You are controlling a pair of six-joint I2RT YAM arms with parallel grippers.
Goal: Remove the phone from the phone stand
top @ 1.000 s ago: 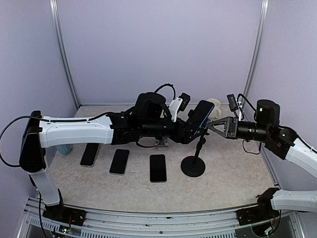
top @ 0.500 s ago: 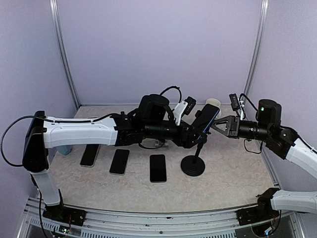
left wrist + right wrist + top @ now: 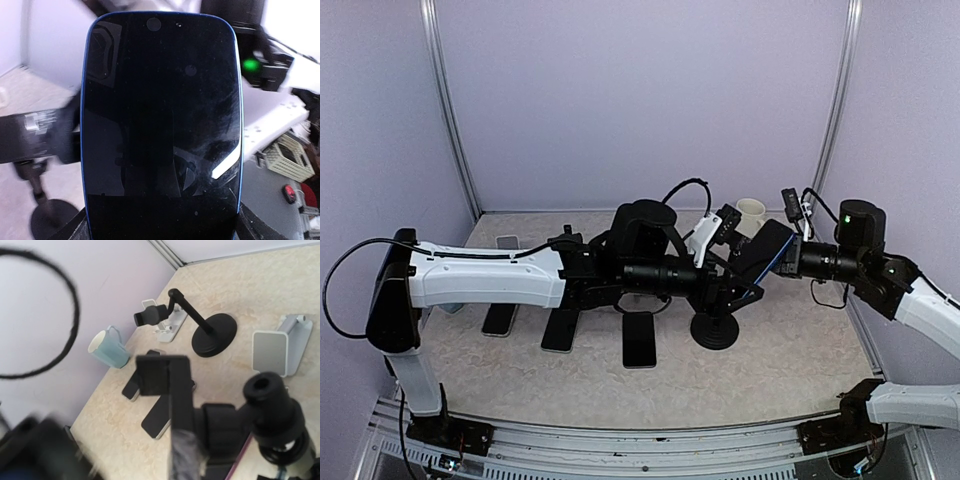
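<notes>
The dark phone with a blue edge point(image 3: 767, 250) is tilted in the air, right of and above the black stand's round base point(image 3: 713, 330). My left gripper point(image 3: 738, 285) is shut on the phone's lower end. The phone point(image 3: 160, 125) fills the left wrist view, with my fingers point(image 3: 247, 227) at its bottom corners. The stand point(image 3: 50, 220) shows blurred to its left. My right gripper point(image 3: 792, 258) is just behind the phone, its jaws hidden. A black clamp-like piece point(image 3: 156, 375) stands close in the right wrist view.
Three phones lie flat on the table point(image 3: 638, 340), point(image 3: 560, 328), point(image 3: 503, 315). A cream cup point(image 3: 752, 210) stands at the back right. The right wrist view shows a teal mug point(image 3: 110, 347), a second black stand point(image 3: 215, 335), a silver stand point(image 3: 280, 345) and a white stand point(image 3: 167, 322).
My left arm has reached further right and lower, carrying the phone from above the stand's stem to the right and down. The phone now covers my right gripper's tips.
</notes>
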